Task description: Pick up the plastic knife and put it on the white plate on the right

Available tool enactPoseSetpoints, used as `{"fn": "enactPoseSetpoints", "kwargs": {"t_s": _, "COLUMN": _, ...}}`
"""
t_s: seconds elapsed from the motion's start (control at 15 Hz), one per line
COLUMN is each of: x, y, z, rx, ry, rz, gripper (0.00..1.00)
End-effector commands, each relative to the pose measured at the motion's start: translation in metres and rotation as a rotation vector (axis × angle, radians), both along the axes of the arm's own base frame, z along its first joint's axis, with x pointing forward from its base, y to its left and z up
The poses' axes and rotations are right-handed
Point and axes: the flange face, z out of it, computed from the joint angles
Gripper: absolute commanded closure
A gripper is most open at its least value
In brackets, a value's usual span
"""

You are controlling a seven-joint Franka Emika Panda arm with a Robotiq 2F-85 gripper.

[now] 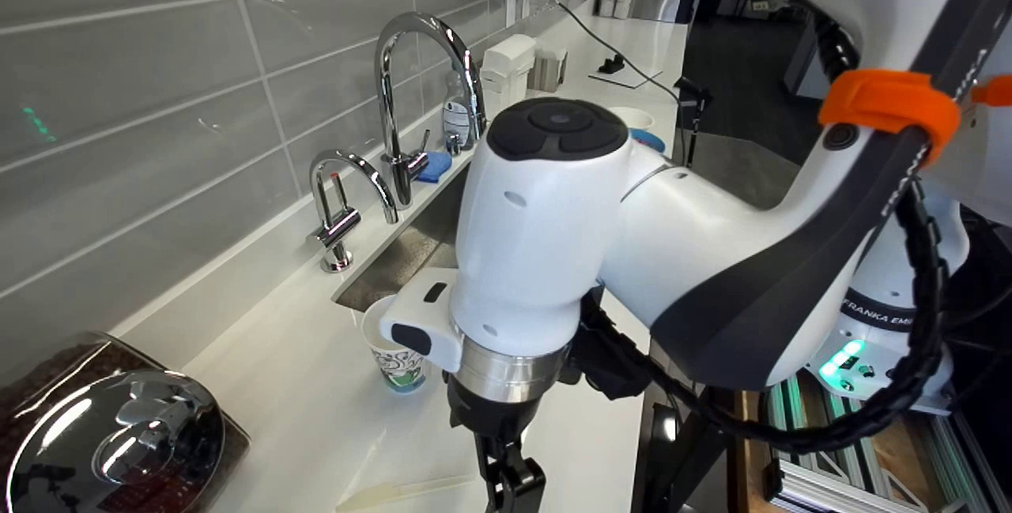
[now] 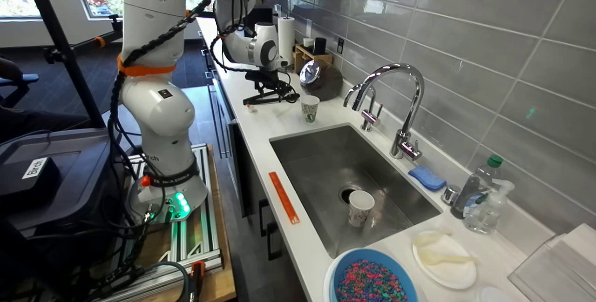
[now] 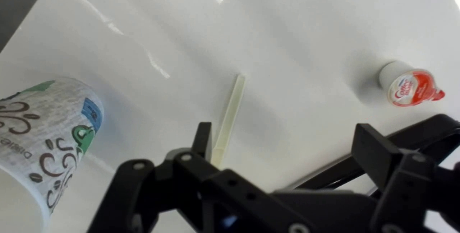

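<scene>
Gripper (image 3: 284, 141): you had it above the white counter (image 3: 305, 28), its fingers (image 3: 205, 138) spread wide apart.
Plastic knife (image 3: 230, 118): lay flat on the counter below your gripper; in your wrist view it ran partly behind one finger, so you saw only a length of it.
Patterned cup (image 3: 54, 132): stood upright near the knife, close to one end of the sink (image 2: 316, 171).
Creamer tub (image 3: 409, 84): sat on the counter, with the knife between it and that cup in your wrist view.
White plate (image 2: 454, 278): lay beyond the opposite end of the sink, well apart from the knife, bearing pale utensils (image 2: 442, 259).
Blue dish (image 2: 366, 254): stood just beside the plate, holding many-coloured bits (image 2: 370, 283).
Sink cup (image 2: 359, 210): stood near the drain (image 2: 346, 193).
Orange strip (image 2: 284, 197): lay on the counter along the sink's long side.
</scene>
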Motion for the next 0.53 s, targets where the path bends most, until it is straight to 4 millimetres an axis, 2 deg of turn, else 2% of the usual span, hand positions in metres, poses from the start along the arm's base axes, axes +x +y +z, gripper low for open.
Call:
{"fn": "enactPoseSetpoints", "kwargs": {"t_s": 0.0, "x": 0.021, "y": 0.021, "z": -0.025, "rx": 0.005, "ry": 0.015, "rz": 0.014, "gripper": 0.00}}
{"fn": "enactPoseSetpoints", "kwargs": {"t_s": 0.47, "x": 0.042, "y": 0.039, "z": -0.052, "rx": 0.015, "ry": 0.034, "rz": 0.005, "gripper": 0.00}}
